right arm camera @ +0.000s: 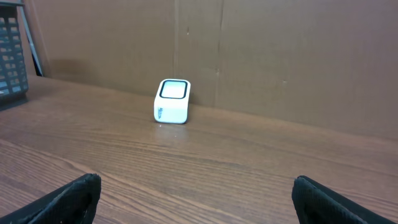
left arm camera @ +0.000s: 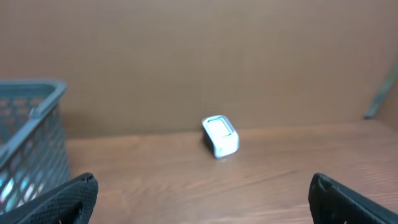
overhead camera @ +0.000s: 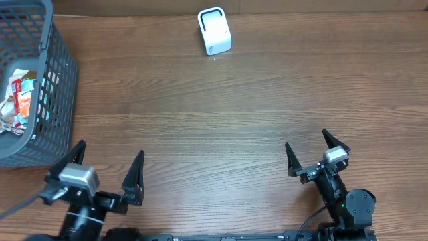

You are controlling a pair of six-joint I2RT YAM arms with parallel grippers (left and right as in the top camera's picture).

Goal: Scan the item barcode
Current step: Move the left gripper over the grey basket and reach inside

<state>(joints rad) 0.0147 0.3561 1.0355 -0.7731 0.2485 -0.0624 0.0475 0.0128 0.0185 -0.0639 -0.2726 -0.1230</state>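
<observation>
Your left gripper (overhead camera: 110,148) and right gripper (overhead camera: 306,138) both stand wide and hold nothing, at the table's (overhead camera: 200,114) near edge. The packets (overhead camera: 20,100) lie inside the grey basket (overhead camera: 63,80), its wall between them and your left gripper. The white scanner (overhead camera: 214,31) sits at the far edge.

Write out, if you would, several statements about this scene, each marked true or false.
1. The white scanner stands near the far edge of the table. True.
2. The left tool is shut on a packet. False: it is open and empty.
3. The grey basket holds packets. True.
4. The right tool touches the scanner. False: it is open and well apart from it.
</observation>
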